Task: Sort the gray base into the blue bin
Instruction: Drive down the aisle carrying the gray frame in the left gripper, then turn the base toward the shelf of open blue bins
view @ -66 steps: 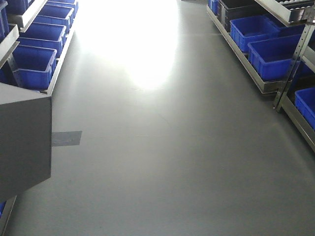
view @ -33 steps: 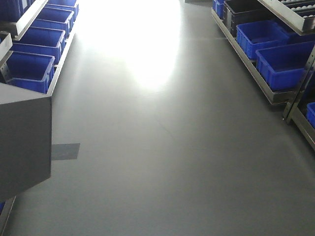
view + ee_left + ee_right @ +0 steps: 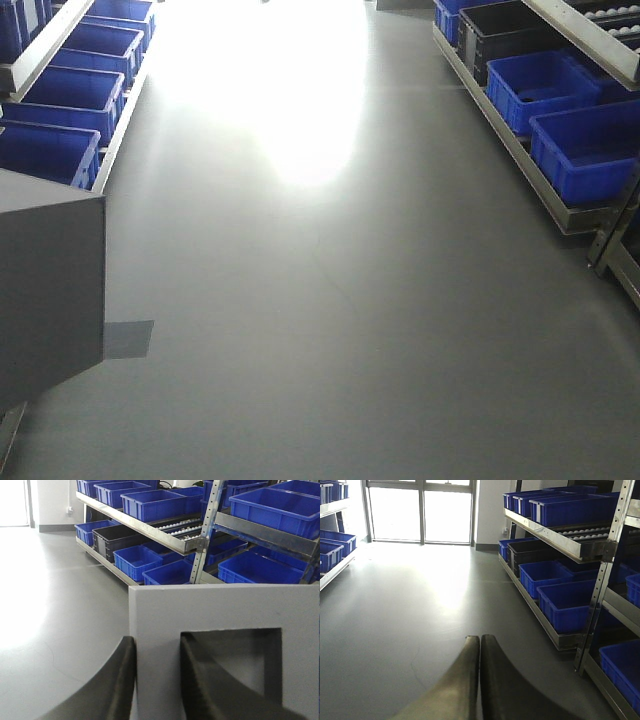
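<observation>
A plain gray floor (image 3: 330, 330) is seen running down the aisle, washed out by a big glare patch (image 3: 300, 100) and marked with one darker square patch (image 3: 128, 339) off to the left. Metal racks (image 3: 547, 534) are lined up along both sides, with a black crate (image 3: 505, 35) parked on the right-hand bottom shelf and a roller track (image 3: 187, 527) fitted one level up. Glass doors (image 3: 420, 512) are spotted at the far end, lit up pretty bright.

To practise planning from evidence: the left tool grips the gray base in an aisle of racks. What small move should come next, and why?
Probably steer the robot toward the right rack, tool shut. The left tool is clamped on a wall of the gray base, but the blue bins stand off to the sides, none beneath it.
</observation>
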`<state>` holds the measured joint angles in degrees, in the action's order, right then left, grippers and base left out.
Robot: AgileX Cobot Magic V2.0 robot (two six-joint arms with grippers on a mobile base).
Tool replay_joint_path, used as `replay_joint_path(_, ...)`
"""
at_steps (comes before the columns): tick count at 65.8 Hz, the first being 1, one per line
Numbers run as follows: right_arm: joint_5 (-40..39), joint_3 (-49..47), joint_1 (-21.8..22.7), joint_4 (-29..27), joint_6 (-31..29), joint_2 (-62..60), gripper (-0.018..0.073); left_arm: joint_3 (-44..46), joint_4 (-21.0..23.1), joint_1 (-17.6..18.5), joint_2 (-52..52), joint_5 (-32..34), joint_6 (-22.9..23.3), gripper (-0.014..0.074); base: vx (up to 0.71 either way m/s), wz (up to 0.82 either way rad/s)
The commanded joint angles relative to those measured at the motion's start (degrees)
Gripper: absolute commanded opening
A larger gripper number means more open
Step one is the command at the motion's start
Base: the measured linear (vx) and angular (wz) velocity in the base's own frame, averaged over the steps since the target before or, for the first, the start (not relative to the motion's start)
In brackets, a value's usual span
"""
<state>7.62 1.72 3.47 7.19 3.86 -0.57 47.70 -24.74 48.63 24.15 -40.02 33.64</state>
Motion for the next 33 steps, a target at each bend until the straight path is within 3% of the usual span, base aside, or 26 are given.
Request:
replay_joint_path(1, -4.3, 0.8, 0.1, 0.5, -0.3, -0.9, -0.0009, 1.6, -1.3, 0.2, 0.6, 5.8, 0.5, 0.0125, 0.28, 0.01)
replay_joint_path(33, -4.3, 0.8, 0.1, 0.5, -0.3, -0.9, -0.0009, 1.6, -1.3, 0.2, 0.6, 5.8, 0.5, 0.0125, 0.27, 0.11)
